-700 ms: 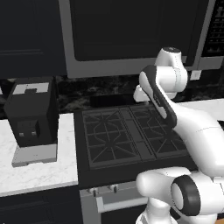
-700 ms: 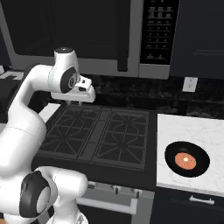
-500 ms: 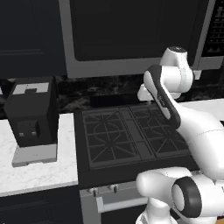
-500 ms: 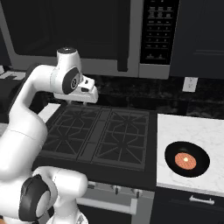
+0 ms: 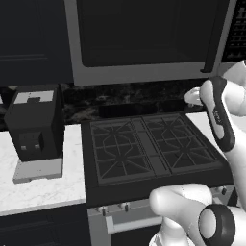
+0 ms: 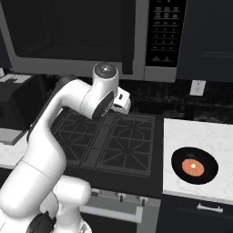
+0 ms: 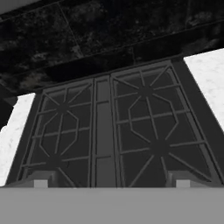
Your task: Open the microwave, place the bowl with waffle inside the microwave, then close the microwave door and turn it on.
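The microwave (image 6: 91, 36) hangs above the stove (image 5: 149, 149), its door (image 5: 144, 38) shut, the slim dark handle (image 5: 211, 43) running down the door's right edge beside the black keypad strip (image 6: 166, 32). The bowl with waffle (image 6: 194, 165) sits on the white worktop (image 6: 200, 136) to the right of the stove, well apart from the microwave and from the arm.

The arm rises from the base, bends at a raised elbow and carries the hand high over the rear of the stove, below the microwave's bottom edge. The gripper (image 7: 109, 181) looks down and forward across the burner grates; its two fingertips (image 7: 41, 183) stand far apart at the bottom of the hand view, so the jaws are wide open with nothing between them.

The right base view shows the bowl, the keypad and a wall outlet (image 6: 197, 87). The left base view gives the black coffee machine (image 5: 33, 125) on the left worktop. The hand view adds the dark backsplash (image 7: 100, 39) behind the stove.
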Controlling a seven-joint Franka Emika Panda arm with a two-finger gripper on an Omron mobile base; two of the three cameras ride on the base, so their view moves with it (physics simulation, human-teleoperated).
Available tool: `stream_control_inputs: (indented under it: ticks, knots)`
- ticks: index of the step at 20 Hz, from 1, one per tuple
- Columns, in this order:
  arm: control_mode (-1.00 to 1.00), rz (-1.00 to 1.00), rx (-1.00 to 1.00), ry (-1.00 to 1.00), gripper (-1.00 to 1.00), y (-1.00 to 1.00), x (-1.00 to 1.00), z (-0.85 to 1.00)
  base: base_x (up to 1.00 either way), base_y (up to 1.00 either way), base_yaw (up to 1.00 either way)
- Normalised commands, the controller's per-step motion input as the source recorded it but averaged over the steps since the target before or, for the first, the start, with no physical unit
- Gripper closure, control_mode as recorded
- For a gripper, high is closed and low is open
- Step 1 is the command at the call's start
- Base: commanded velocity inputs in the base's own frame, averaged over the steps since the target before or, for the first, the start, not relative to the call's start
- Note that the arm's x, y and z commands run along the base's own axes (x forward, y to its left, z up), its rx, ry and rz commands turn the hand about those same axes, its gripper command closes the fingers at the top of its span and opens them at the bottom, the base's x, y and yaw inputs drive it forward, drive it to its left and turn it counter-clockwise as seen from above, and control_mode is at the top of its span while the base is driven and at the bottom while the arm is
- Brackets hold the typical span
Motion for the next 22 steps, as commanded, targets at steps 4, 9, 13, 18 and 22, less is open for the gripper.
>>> stream_control_inputs:
  ticks: [4, 9, 13, 18, 22]
  knots:
    - [-1.0, 0.0, 0.03, -0.24, -1.0, -0.72, 0.0, 0.16, 0.0, 0.0, 0.0]
    - [-1.0, 0.0, 0.0, -0.2, -1.0, -0.54, 0.0, 0.6, 0.0, 0.0, 0.0]
    - [-1.0, -0.03, 0.01, -0.19, -1.0, -0.06, 0.01, 0.96, 0.0, 0.0, 0.0]
    - [-1.0, -0.1, 0.02, -0.19, -1.0, 0.0, 0.17, 0.91, 0.0, 0.0, 0.0]
    - [-1.0, -0.06, 0.0, -0.04, -1.0, -0.01, 0.15, 0.46, 0.0, 0.0, 0.0]
